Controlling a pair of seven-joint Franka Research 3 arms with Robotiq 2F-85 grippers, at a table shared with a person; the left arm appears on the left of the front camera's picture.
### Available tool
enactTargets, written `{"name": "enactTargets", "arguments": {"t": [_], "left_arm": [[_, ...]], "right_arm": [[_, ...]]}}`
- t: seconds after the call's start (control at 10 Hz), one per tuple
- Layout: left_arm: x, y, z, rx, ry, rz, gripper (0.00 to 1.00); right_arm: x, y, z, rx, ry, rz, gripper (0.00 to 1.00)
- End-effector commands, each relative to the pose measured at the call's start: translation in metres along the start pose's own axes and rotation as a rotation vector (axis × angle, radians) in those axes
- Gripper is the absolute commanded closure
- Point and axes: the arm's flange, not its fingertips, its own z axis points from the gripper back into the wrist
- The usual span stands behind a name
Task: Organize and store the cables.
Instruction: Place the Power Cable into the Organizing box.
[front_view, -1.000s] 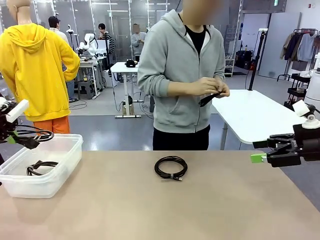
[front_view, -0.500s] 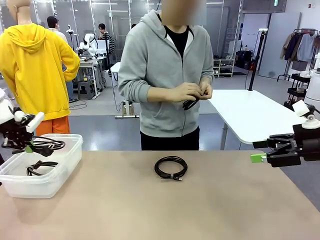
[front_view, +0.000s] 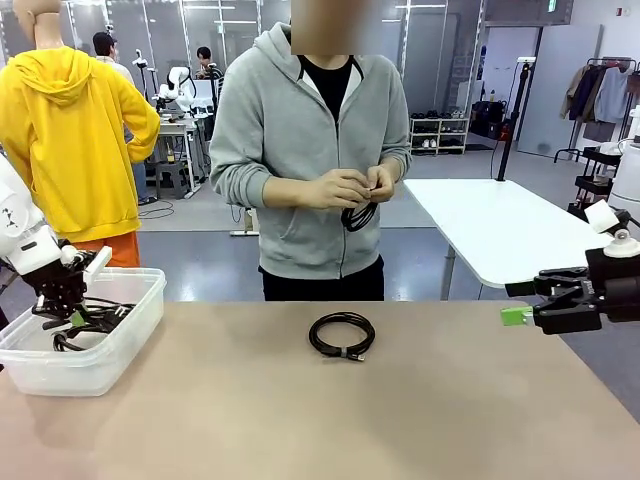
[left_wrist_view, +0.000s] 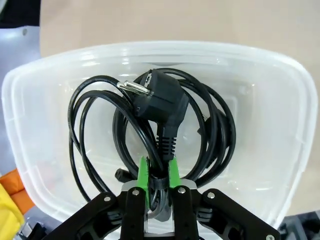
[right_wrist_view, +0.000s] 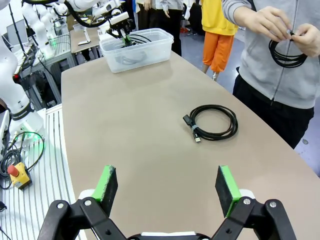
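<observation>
My left tool (left_wrist_view: 158, 165) is down inside the clear plastic tub (front_view: 140, 290) at the left edge of the frame. Its green pads are closed against either side of a thick black mains cable (left_wrist_view: 160, 107), just below the angled plug. The loops hang into the tub and spread across its floor, so I judge this coil is already where it belongs and only needs releasing. I hold it by the gathered strands near the plug so that the whole bundle stays together.

A second coiled black cable (front_view: 342, 335) lies flat on the bare beige bench (front_view: 300, 430), in the middle of the frame and well apart from the tub. It is bound at one point, which should let it lift as one piece.

My right tool (right_wrist_view: 167, 185) hangs at the right edge with its jaws wide apart and nothing between them. It points across the bench towards that coil.

At the far side, the person's hands (front_view: 350, 187) are held at chest height, winding a third black cord (front_view: 357, 215). I take it that one is being readied for storage too.
</observation>
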Motion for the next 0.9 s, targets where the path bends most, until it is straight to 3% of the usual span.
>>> {"name": "enactTargets", "arguments": {"t": [0.0, 0.2, 0.3, 0.8], "left_arm": [[0.007, 0.006, 0.01, -0.006, 0.01, 0.004, 0.45], [0.011, 0.005, 0.011, -0.005, 0.02, 0.009, 0.07], [0.012, 0.004, 0.009, -0.003, 0.029, 0.018, 0.0], [0.021, -0.009, 0.003, -0.03, 0.058, 0.086, 0.0]], "right_arm": [[0.003, 0.001, -0.001, -0.002, -0.01, -0.026, 0.0], [0.003, 0.001, -0.001, -0.002, -0.01, -0.026, 0.0], [0.003, 0.001, -0.001, -0.002, -0.01, -0.026, 0.0], [0.003, 0.001, -0.001, -0.002, -0.01, -0.026, 0.0]]}}
